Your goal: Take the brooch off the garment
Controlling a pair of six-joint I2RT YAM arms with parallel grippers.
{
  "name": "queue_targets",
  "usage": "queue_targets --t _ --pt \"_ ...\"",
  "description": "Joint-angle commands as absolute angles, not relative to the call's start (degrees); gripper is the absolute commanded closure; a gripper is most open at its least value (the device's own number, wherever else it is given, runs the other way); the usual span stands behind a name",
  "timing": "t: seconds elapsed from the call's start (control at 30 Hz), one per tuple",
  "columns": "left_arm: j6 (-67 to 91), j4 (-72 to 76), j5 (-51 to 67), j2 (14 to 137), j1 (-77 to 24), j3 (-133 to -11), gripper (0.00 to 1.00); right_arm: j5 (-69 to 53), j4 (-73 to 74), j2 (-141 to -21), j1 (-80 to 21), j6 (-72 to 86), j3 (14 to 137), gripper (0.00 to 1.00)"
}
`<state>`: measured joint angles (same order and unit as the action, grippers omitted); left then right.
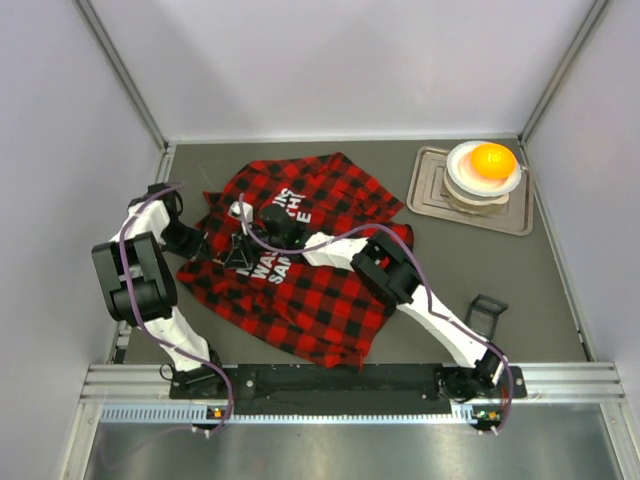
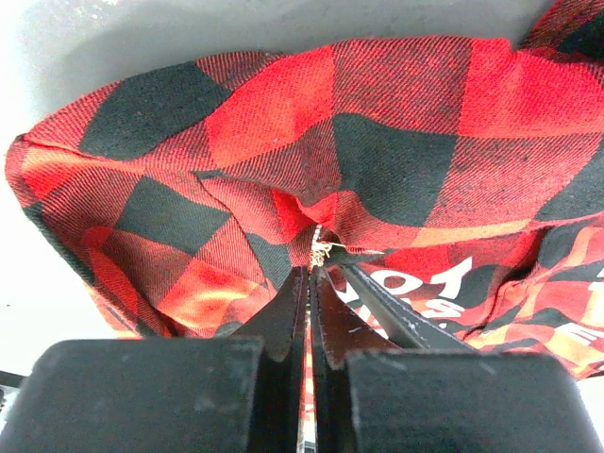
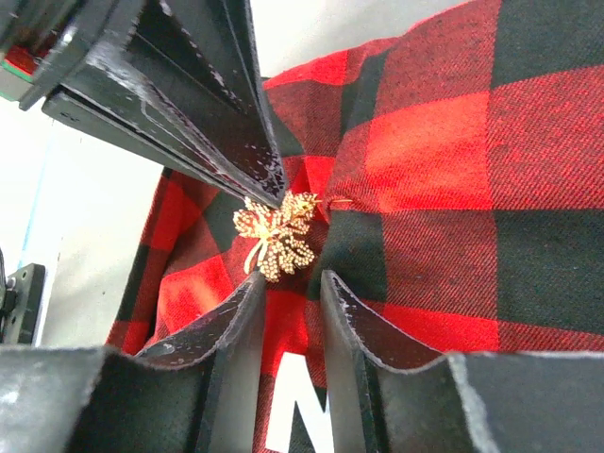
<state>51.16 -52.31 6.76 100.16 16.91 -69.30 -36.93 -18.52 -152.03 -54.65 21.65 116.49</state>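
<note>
Red-and-black plaid flannel shirt (image 1: 300, 300) lies under the closed left gripper (image 2: 310, 272), its tips at the edge of a pale-gold leaf-shaped brooch (image 3: 276, 236), just beyond the slightly parted, empty right gripper (image 3: 291, 281).

brooch (image 3: 276, 236): top edge covered by the tip of the left gripper (image 3: 270, 189); pin end lost in the cloth. in the left wrist view, only a gold speck in a fold; from overhead, too small to find.
garment (image 1: 300, 300): middle hidden under the right arm (image 1: 385, 262), lettering partly covered; white letter (image 3: 297, 429) cut off by the bottom edge.
left gripper: whether its tips pinch cloth or pin, cannot tell.
orange item (image 1: 493, 160) on white dish (image 1: 456, 172): too small to identify.
</note>
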Motion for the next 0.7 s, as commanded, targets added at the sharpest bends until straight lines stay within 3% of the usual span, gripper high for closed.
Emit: queue_targets --t 0.0,0.67 --pt "52.5 -54.6 6.3 101.1 16.5 -71.1 1.00 -37.3 -20.6 -147.4 -56.0 19.0 119.4 0.70" --pt "53.1 -54.1 6.9 103.2 16.3 -71.9 1.00 -34.6 -14.9 -146.0 -56.7 14.0 122.7 0.66"
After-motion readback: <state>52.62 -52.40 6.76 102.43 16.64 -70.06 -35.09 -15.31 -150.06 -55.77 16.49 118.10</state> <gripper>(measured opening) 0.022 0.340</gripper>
